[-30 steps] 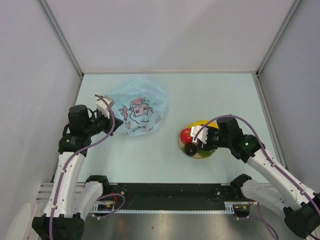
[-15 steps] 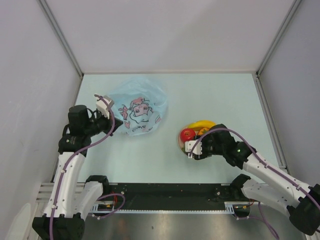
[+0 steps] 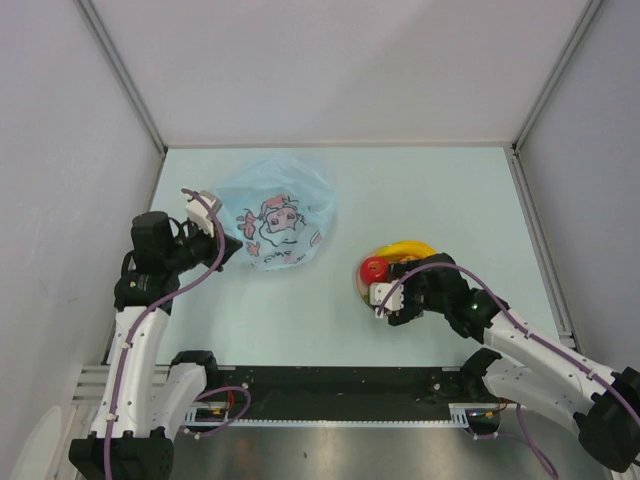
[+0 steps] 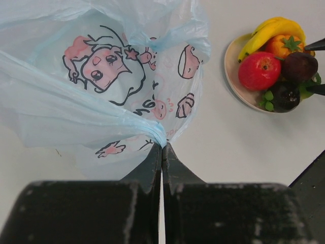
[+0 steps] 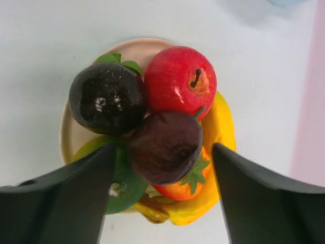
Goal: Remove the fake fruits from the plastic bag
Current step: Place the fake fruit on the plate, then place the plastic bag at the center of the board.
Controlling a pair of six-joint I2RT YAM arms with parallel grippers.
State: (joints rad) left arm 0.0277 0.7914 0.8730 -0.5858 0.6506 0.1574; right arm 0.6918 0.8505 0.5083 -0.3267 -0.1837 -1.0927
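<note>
Left tool [image 4: 162,145] grips crinkled blue plastic bag [image 4: 101,101]; right tool [image 5: 162,152], open, over glossy plastic fruits [image 5: 180,84]; unloading seemingly finished: release, withdraw next.

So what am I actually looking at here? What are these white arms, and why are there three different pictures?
These are two robot arms bolted at the near edge of a table. One picture looks down from a fixed camera overhead. The other two come from small cameras on each wrist, so the black shapes at the bottom are that arm's own fingers. The left pincer is shut on an edge of a crinkly blue plastic bag with cartoon prints. The right pincer is open and holds nothing. It is spread over a beige plate piled with fake fruits, among them a banana and a red apple.
</note>
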